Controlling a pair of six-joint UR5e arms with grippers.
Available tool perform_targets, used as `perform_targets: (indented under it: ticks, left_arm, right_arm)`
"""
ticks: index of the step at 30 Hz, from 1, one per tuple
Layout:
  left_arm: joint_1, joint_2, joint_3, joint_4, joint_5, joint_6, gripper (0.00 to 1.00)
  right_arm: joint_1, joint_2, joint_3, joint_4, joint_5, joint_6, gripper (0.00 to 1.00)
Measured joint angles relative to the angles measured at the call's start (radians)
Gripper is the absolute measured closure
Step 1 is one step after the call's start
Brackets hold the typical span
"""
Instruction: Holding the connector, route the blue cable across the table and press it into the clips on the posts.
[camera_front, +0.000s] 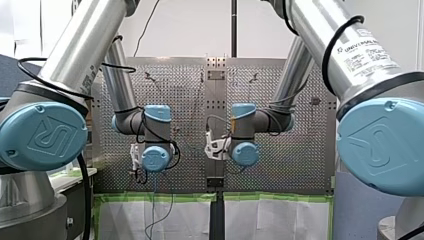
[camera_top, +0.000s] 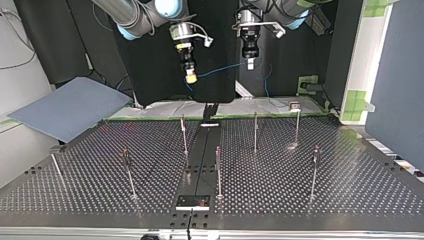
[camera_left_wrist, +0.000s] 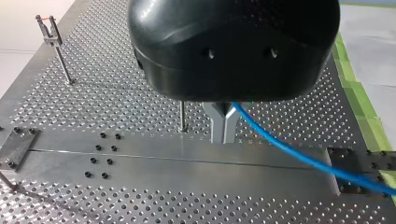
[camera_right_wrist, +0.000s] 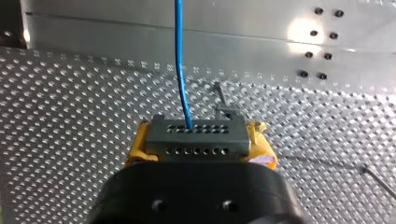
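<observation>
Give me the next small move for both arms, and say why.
Probably lower both grippers together toward the posts. My right gripper holds the connector between yellow pads, my left gripper pinches the blue cable, and the span hangs high above the perforated table, with none of the clips holding cable yet.

cable (camera_top: 222, 69) — strung between my left arm (camera_top: 285, 7) and my right arm (camera_top: 130, 15) | posts (camera_top: 255, 132) — standing across table (camera_top: 350, 190)

Blue cable (camera_right_wrist: 180, 70), grey connector (camera_right_wrist: 198, 140), silver perforated table (camera_top: 300, 175), green tape (camera_front: 160, 197).
</observation>
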Motion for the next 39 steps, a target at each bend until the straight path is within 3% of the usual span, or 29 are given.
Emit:
perform_targets:
  ticks: [6,13,22,29,39]
  left_arm:
    - [0.000,0.000,0.000,0.000,0.000,0.000,0.98]
    - [0.000,0.000,0.000,0.000,0.000,0.000,0.98]
    - [0.009,-0.006,0.008,-0.009,0.009,0.009,0.98]
    - [0.031,-0.011,0.018,-0.060,0.054,0.036,0.98]
    - [0.032,-0.011,0.018,-0.143,0.063,0.039,0.98]
  right_arm:
    - [0.013,0.051,-0.003,0.040,0.000,-0.001,1.00]
    - [0.014,0.099,-0.003,0.048,0.001,-0.001,1.00]
    - [0.014,0.104,-0.003,0.049,0.001,-0.001,1.00]
    - [0.014,0.104,-0.003,0.049,0.001,-0.001,1.00]
    - [0.014,0.104,-0.003,0.049,0.001,-0.001,1.00]
